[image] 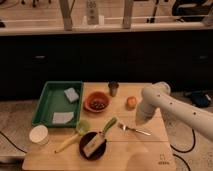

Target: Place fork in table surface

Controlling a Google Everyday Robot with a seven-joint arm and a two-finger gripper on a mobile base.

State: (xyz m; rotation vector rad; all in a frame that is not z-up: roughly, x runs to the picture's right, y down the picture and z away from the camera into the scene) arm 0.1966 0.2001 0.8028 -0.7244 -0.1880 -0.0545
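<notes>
One fork lies on table surface near tool; logo unreadable.

It looks like a robot test lab: cables trail across the floor, a dark counter backs the table, and the pincer hangs over the table's right side.

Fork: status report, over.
Pincer low over the table surface, close behind the fork. Fork flat on the wood. Green-handled utensil to its left, apart.
</notes>
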